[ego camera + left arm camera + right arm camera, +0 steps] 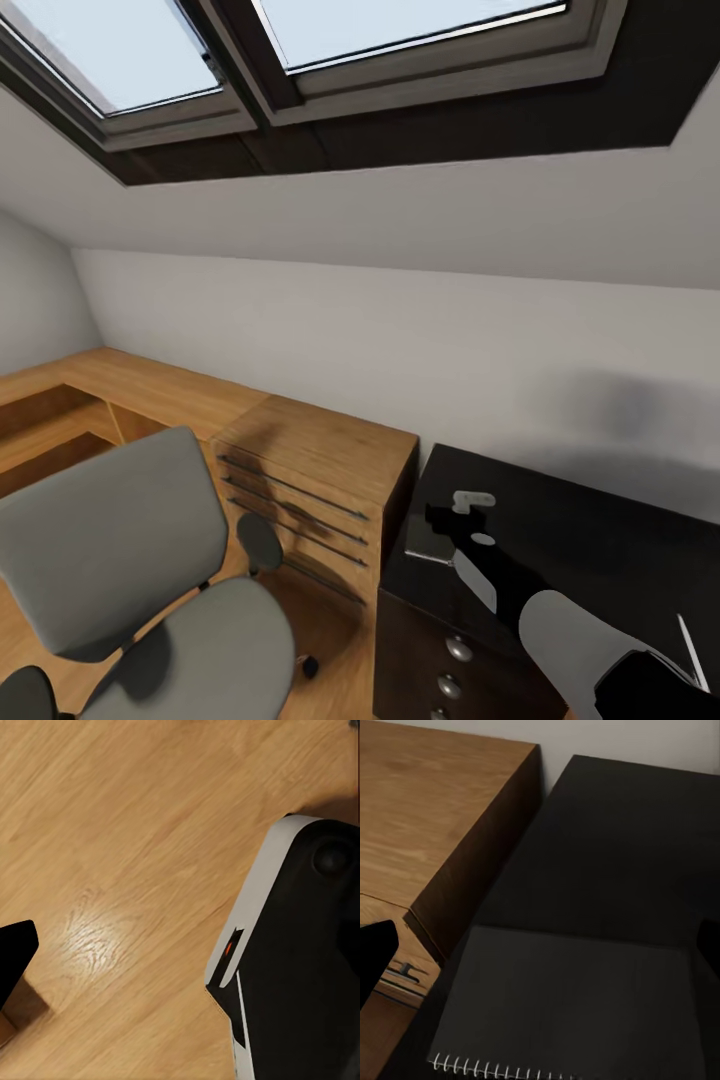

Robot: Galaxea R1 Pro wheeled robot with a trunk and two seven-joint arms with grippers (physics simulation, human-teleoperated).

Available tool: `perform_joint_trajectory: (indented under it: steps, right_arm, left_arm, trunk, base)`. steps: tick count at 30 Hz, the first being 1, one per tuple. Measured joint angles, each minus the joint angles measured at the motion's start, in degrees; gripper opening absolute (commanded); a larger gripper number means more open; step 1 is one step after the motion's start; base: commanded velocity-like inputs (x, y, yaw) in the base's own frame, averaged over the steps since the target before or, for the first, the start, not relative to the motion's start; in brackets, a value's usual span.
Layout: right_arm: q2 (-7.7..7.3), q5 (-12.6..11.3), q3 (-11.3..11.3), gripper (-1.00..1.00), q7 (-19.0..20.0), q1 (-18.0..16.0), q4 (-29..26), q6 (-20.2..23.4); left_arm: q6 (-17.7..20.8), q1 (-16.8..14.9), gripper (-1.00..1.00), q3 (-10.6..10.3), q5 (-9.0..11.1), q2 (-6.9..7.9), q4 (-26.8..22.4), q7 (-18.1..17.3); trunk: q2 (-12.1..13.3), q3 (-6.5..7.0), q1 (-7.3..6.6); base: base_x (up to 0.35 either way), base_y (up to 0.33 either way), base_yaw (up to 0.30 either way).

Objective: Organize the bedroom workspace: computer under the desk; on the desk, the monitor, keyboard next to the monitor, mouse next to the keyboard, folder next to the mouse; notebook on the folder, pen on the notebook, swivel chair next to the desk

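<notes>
The black-topped desk [620, 550] fills the lower right, with silver-knobbed drawers [458, 650] on its front. My right gripper [455, 515] reaches over its near-left corner. Seen from the right wrist, the gripper [544, 952] is open above the dark grey, spiral-bound notebook [570, 1005], which lies flat on the desk [622, 832]. A thin white pen [692, 652] lies on the desk by my right forearm. The grey swivel chair [110, 540] stands at lower left, apart from the desk. My left gripper [184, 952] hangs open over the wood floor. Monitor, keyboard, mouse, folder and computer are out of view.
A light wood cabinet [320, 440] with long bar handles stands between the chair and the desk, its top [427, 817] level with the desk's edge. A sloped wall with skylights [400, 30] rises behind. My own white-and-black base [300, 960] is beside the left gripper.
</notes>
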Motion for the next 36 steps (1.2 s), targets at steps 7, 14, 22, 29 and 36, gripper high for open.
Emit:
perform_joint_trajectory:
  steps: [7, 14, 22, 29, 36]
  right_arm:
    - [-0.06, -0.3, -0.29, 1.0, 0.15, -0.01, 0.03, 4.06]
    - [-0.49, -0.51, -0.38, 1.0, 0.12, -0.06, 0.08, 6.84]
    - [-0.98, -0.49, -0.42, 1.0, -0.7, -0.1, 0.07, 9.41]
    - [-1.1, -0.49, -0.4, 1.0, -1.72, -0.15, 0.07, 9.89]
    - [-1.12, -0.49, -0.45, 1.0, -2.08, -0.36, 0.14, 10.03]
  left_arm:
    - [0.02, 0.0, 1.0, 0.0, -0.01, 0.0, 0.0, 0.04]
    - [0.03, 0.0, 1.0, 0.0, -0.01, -0.15, 0.0, 0.05]
    - [0.03, 0.0, 1.0, 0.0, -0.01, -0.17, 0.0, 0.05]
    - [0.03, 0.0, 1.0, 0.0, -0.01, -0.19, 0.0, 0.05]
    - [0.09, 0.0, 1.0, 0.0, -0.01, -0.3, 0.0, 0.07]
  trunk:
    - [0.01, 0.0, 0.02]
    - [0.01, 0.0, 0.02]
    - [0.01, 0.0, 0.02]
    - [0.0, 0.0, 0.02]
    - [0.01, 0.0, 0.02]
  base:
    - [0.09, 0.0, 0.0]
    - [0.006, 0.0, 0.0]
    - [0.005, 0.0, 0.0]
    - [0.075, 0.0, 0.0]
    - [0.022, 0.0, 0.0]
